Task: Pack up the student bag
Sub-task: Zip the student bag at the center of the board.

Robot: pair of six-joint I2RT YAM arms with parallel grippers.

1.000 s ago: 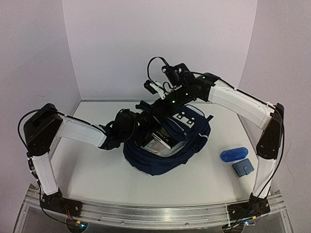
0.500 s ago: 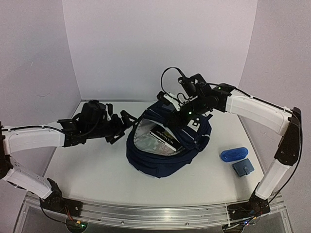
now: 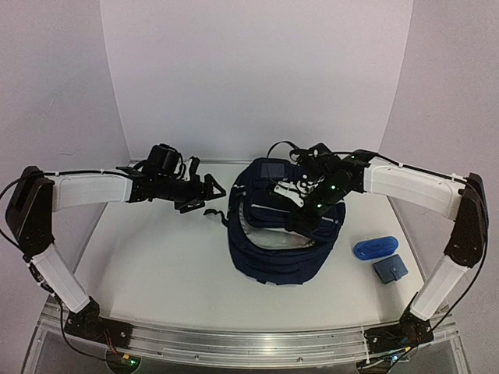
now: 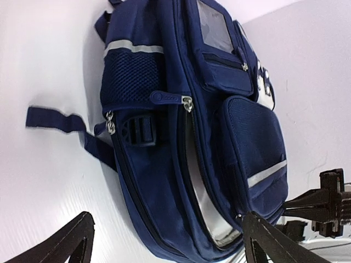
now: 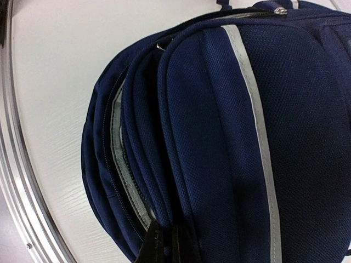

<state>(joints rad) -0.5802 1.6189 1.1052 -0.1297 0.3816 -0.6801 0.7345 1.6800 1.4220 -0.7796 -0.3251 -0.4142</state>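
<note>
Near edge: metal rail [image 3: 249, 341], then open white table [image 3: 156, 273] across lower left of frame. Lower right: blue case [image 3: 374, 248] and grey pouch [image 3: 390, 269], both apart from the backpack [image 3: 273, 253]. It stands at centre, main zip gaping. Right gripper [image 5: 165, 244] clenched at zip seam; whether fabric is caught, cannot tell. Left gripper [image 3: 213, 189] spread wide, grasping nothing, just left of it, above loose strap [image 3: 212, 212]

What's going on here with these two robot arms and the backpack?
The two arms are packing the student bag, which sits between them with its main compartment unzipped and silvery lining showing. The right gripper is pinched shut on the bag's fabric near the opening. The left gripper is open, off to the bag's left, touching nothing. A blue pouch and a small grey-blue case lie to its right.
</note>
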